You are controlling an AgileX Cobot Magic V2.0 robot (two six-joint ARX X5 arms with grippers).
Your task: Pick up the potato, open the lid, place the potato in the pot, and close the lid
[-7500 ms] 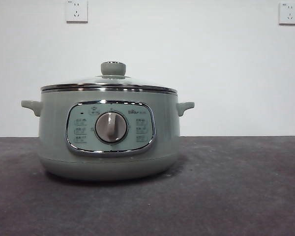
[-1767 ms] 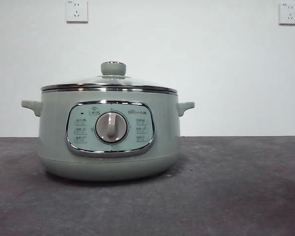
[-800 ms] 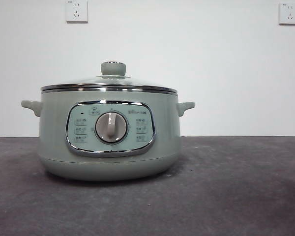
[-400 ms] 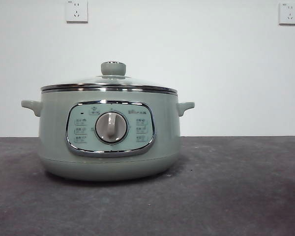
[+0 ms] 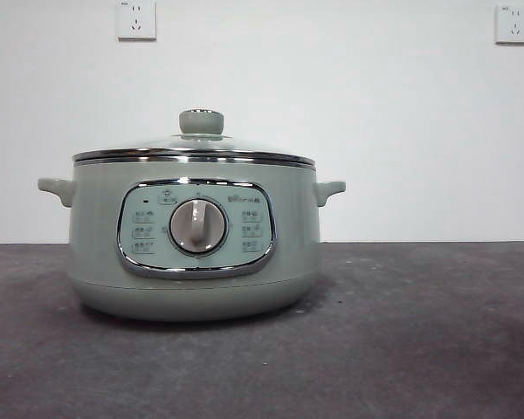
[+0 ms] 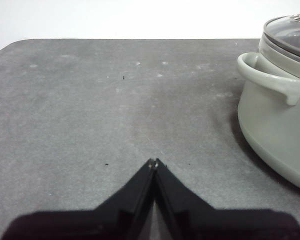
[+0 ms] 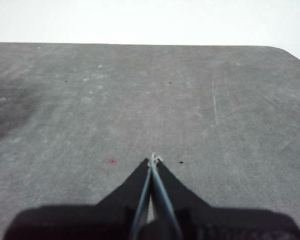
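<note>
While the lid [image 5: 194, 145] is seated on the pot [image 5: 192, 240], the potato is seen in no view. The left gripper [image 6: 154, 162] (jaws pressed together, nothing held) is poised beside the pot's handle [image 6: 270, 82]. The right gripper [image 7: 152, 159] is likewise closed and empty above the table [image 7: 190, 100].

Table [image 5: 437, 349]: dark grey, matte, scuffed surface. Wall sockets: one far left [image 5: 136, 19], one far right [image 5: 513, 24], white.

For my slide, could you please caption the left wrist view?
Shut left gripper over grey table, beside lidded sage-green pot.
</note>
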